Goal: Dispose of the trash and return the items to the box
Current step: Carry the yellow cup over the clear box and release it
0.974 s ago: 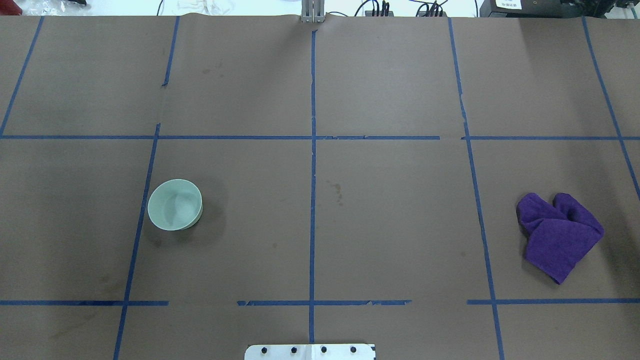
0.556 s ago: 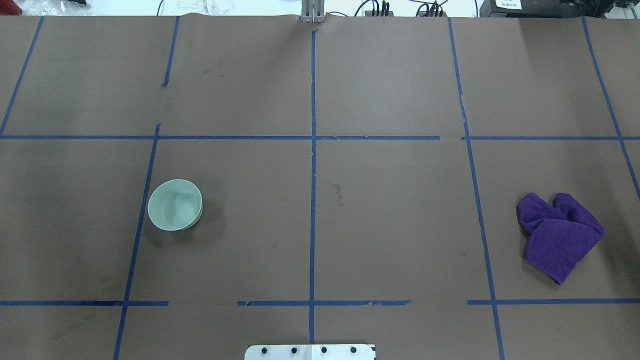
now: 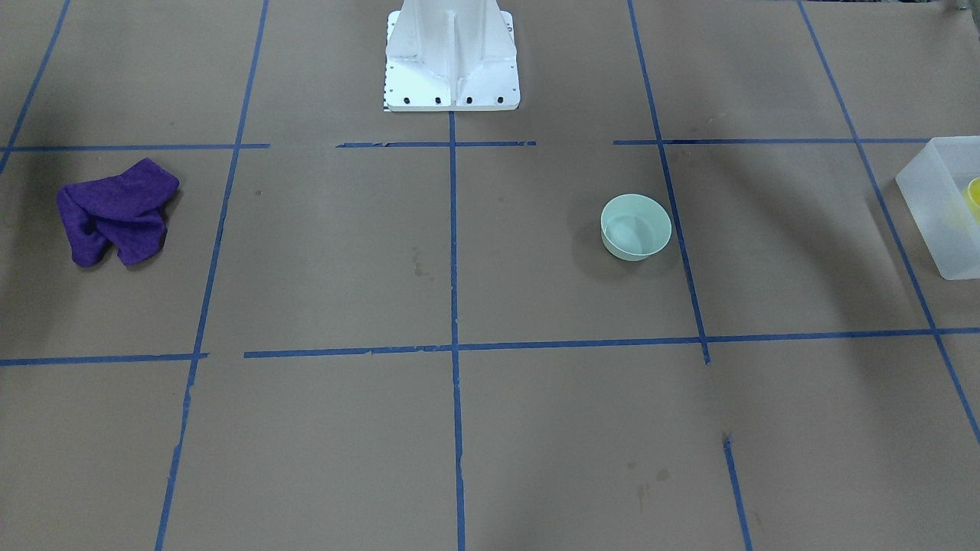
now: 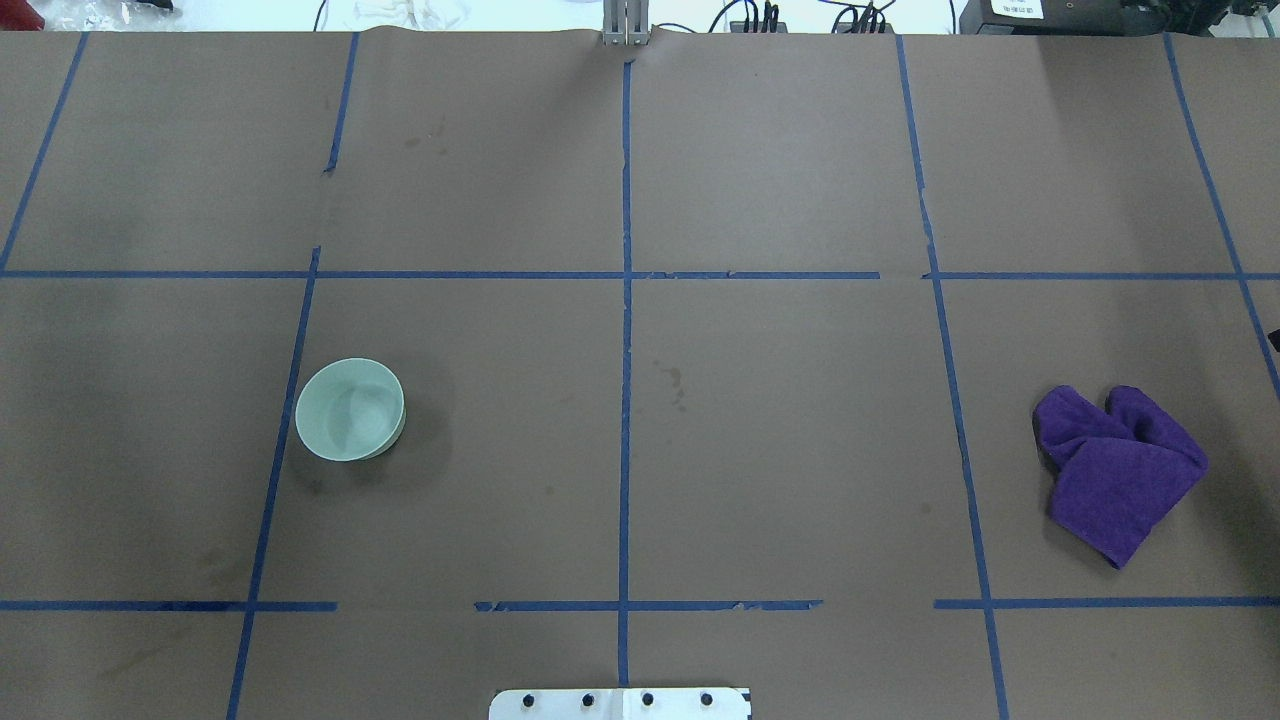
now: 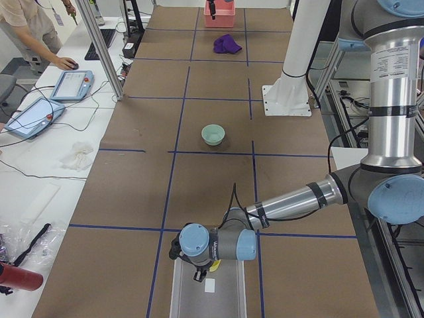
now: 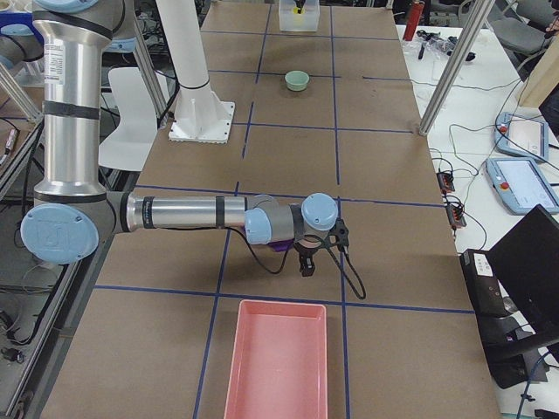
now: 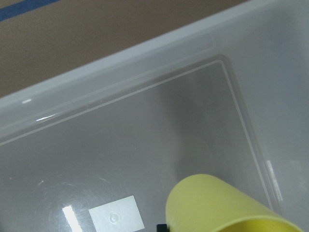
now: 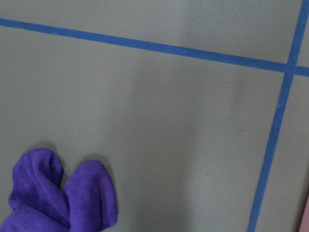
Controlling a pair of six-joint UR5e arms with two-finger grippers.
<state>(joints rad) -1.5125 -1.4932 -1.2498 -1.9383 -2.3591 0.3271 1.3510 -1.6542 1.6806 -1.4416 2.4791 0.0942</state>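
Note:
The yellow cup hangs tilted over the inside of the translucent box, close under my left wrist camera. In the exterior left view my left gripper is over the box with the cup at it; I cannot tell if it is shut. The mint-green bowl stands upright and empty on the table, apart from both arms. My right gripper points down beside the purple cloth; I cannot tell if its fingers are open or shut.
The purple cloth lies crumpled at the table's right. A pink tray sits past it at the table's right end. The white pedestal base stands at the near middle. The box is at the table's left end.
A small dark part has come in at the overhead view's right edge, above the cloth. The bowl and the cloth have not moved.

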